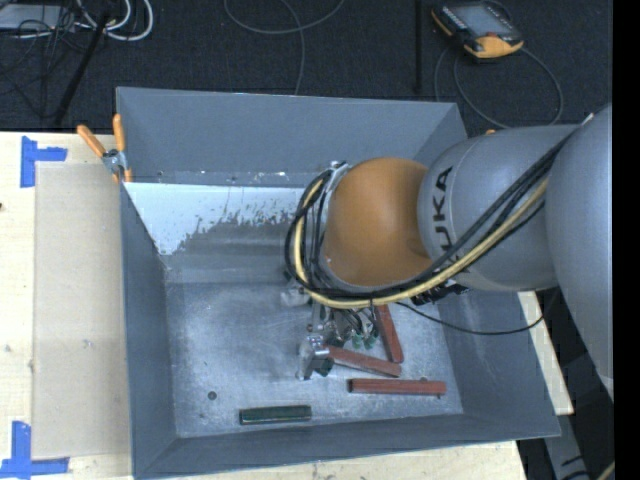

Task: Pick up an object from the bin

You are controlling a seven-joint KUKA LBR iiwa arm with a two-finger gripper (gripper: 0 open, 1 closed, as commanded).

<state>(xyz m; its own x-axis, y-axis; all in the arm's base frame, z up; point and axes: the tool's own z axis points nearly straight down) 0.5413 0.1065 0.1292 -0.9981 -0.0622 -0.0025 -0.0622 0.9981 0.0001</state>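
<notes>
My gripper (318,358) hangs below the orange dome, low over the bin floor right of centre, its metal fingertips just left of a group of reddish-brown sticks. One stick (366,362) lies slanted right beside the fingertips, another (389,333) runs steeply behind it, and a third (397,387) lies flat a little farther right. Something small and green (362,340) sits among the sticks under the dome. Nothing shows between the fingers, and their spacing is hidden.
A dark green flat bar (275,415) lies near the bin's front wall, left of the gripper. A small dark speck (212,397) sits on the floor at front left. The arm and dome cover the bin's right rear.
</notes>
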